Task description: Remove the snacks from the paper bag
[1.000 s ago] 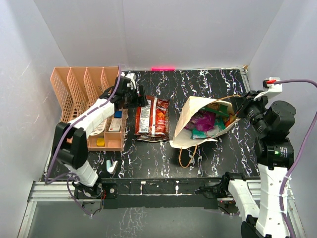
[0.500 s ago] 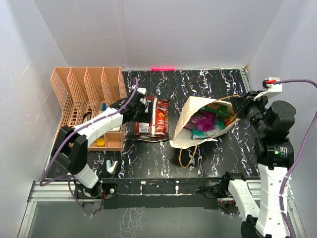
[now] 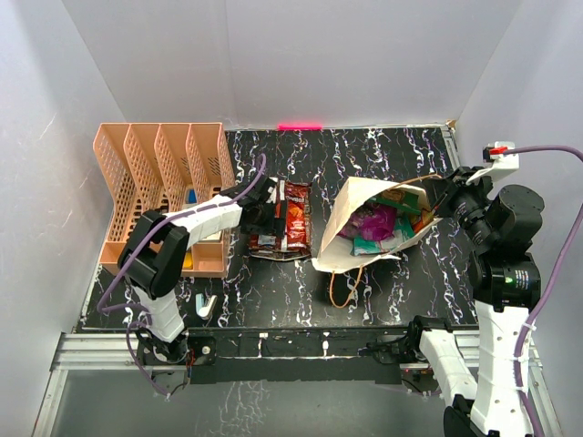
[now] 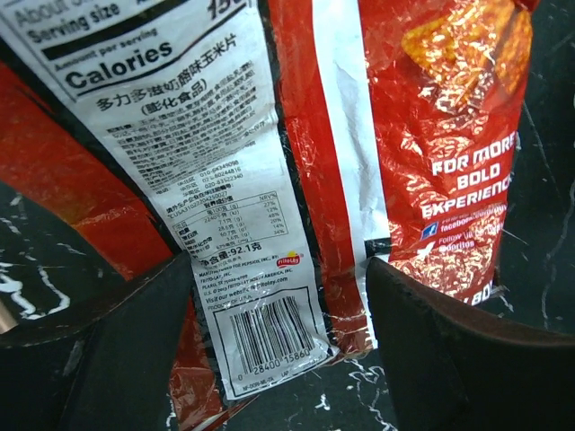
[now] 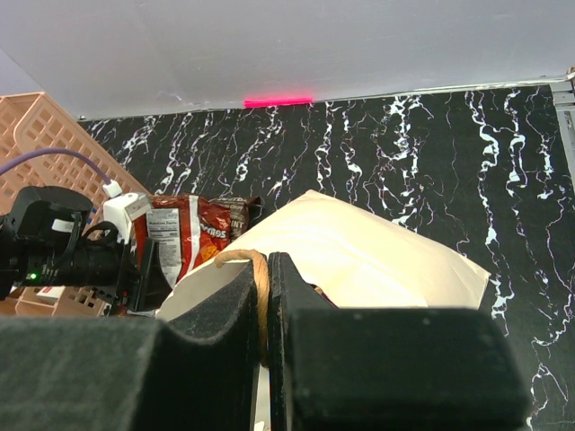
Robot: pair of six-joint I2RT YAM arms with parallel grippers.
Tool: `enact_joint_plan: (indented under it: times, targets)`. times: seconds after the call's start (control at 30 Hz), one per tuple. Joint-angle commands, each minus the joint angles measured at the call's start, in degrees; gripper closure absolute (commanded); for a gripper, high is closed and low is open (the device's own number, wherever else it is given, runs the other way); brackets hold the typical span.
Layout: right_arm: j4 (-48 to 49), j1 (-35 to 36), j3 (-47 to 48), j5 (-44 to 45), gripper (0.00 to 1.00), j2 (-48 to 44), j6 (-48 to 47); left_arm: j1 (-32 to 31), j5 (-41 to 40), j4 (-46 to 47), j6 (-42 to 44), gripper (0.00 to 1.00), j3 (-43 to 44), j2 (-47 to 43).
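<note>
red packet [image 4: 296, 180]: likely light, slippery; grip end seam.
left pincer [image 4: 278, 269]: spread, straddling packet end.
right pincer [image 5: 266, 266]: clamped on cord handle [image 5: 235, 258].

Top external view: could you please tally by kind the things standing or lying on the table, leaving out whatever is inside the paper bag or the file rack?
red snack packet: 1
paper bag: 1
peach file rack: 1
small white piece: 1
Total: 4
</note>
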Motion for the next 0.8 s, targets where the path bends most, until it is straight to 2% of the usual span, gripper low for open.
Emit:
enact_joint_plan:
  times: [0.0,0.13,0.3,0.4,0.5,0.57,0.67,0.77]
  targets:
    - [2.88,0.15,3.00,0.67,0.92,-1.29,0.00,-0.26,7.45,1.68,-1.39,0.25,2.11,-1.21]
    - [2.90,0.15,2.66,0.50,0.92,-1.22,-0.01,-0.30,8.36,3.09,-0.95,0.25,0.80,-2.84]
    - [3.02,0.15,2.20,0.08,0.92,-1.16,0.13,-0.24,2.41,-0.49,1.86,0.23,1.12,-6.71]
    - [2.51,0.17,2.09,0.16,0.92,-1.27,-0.11,-0.24,-0.25,-4.22,3.57,0.21,2.70,-12.36]
    - [2.56,0.15,1.25,-0.11,0.92,-1.72,-1.03,-0.25,3.21,-3.84,4.53,0.19,2.38,-21.31]
    - [2.59,0.15,0.96,-0.63,0.92,-2.05,-1.59,-0.46,9.35,-0.22,4.38,0.19,0.69,-28.91]
    - [4.13,0.15,-0.06,-3.66,0.92,-3.03,-2.40,-3.40,21.11,12.39,2.38,0.20,-5.45,-38.86]
    - [5.38,0.15,-0.53,-6.57,0.92,-3.83,-2.36,-12.28,20.71,22.97,2.34,0.23,-10.13,-43.50]
